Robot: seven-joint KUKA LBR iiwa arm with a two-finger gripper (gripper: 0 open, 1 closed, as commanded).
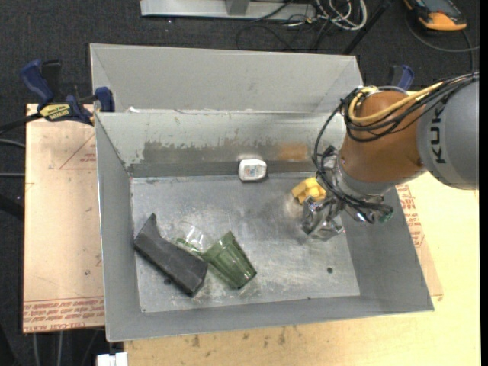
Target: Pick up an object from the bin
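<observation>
Hanging low in the bin (229, 139) — tool (320, 225), grip unreadable — small yellow thing (307, 192) just beside it.

You could not identify the small yellow lumpy object (306, 191) at the right of the grey metal bin (229, 82): the gripper and its cables hid part of it. The view's right edge cut off the grey arm (460, 132).

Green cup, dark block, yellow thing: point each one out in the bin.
Green cup (231, 261): camera view, middle of its side.
Dark block (169, 259): camera view, middle of its top face.
Yellow thing (306, 191): camera view, its visible middle.
</observation>
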